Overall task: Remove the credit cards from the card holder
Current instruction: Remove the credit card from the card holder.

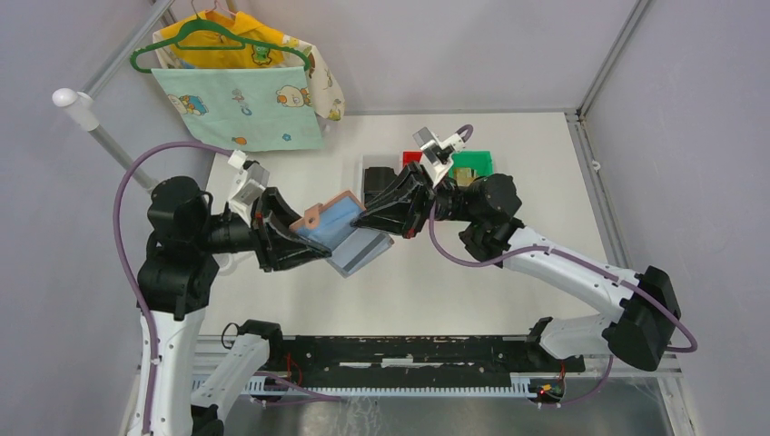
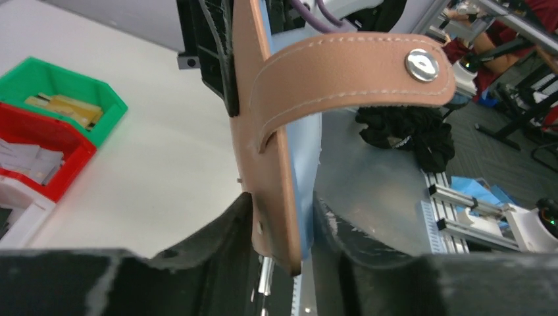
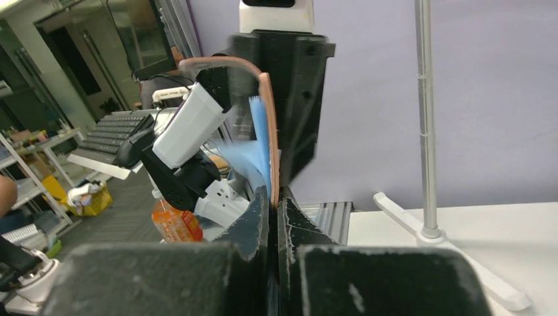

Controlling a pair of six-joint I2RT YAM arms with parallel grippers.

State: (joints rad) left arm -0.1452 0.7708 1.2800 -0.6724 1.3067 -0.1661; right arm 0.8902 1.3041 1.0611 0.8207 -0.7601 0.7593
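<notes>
L gripper (image 2: 283,220) opening around card holder (image 1: 331,216), which is held up off the counter (image 1: 436,291) w/ blue inside toward R gripper (image 3: 273,204), which is pinched together at its edge, prob. to pull a credit card; can't tell if one's caught.

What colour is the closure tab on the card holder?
Pinkish-tan closure tab with pale stitching and a silver snap; it shows best in the left wrist view.

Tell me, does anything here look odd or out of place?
Nothing spilled, but the card holder hangs tilted in mid-air, pinched by the right tool alone, its strap sticking out loose. The left tool's fingers look scuffed.
</notes>
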